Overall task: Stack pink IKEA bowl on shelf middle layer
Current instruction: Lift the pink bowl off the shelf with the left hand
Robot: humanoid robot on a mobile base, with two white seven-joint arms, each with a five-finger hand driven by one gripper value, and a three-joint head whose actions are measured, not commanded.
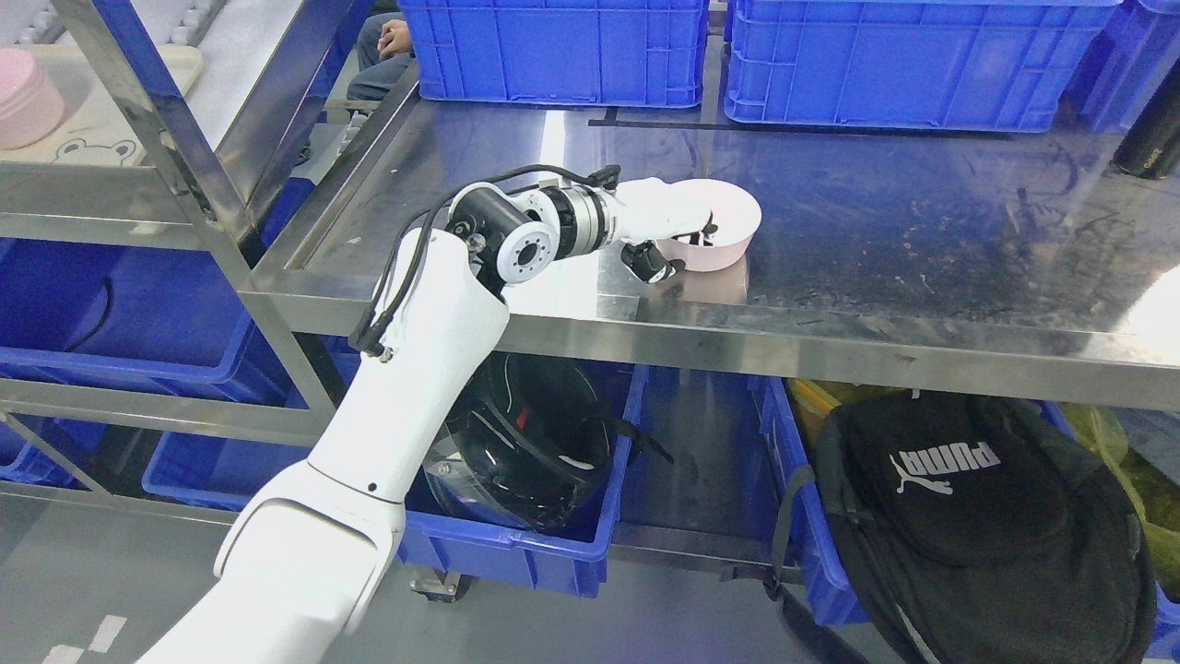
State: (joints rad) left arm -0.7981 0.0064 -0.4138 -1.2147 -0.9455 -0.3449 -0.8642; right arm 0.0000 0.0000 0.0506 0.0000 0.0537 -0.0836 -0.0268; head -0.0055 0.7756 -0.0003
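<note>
A pink bowl [728,226] sits upright on the steel table top [922,240], near its front edge. My left hand [678,242] reaches in from the lower left and grips the bowl's near-left rim, with fingers over the rim into the bowl and the thumb under its outer wall. A second pink bowl [28,97] rests upside down on a cream tray [101,129] on the shelf [184,175] at the far left. The right arm does not show.
Blue crates [553,51] [913,60] line the back of the table. A dark bottle [1148,138] stands at the right edge. Below the table are blue bins, a black helmet [525,443] and a black backpack [968,516]. A person's hand [396,37] shows behind.
</note>
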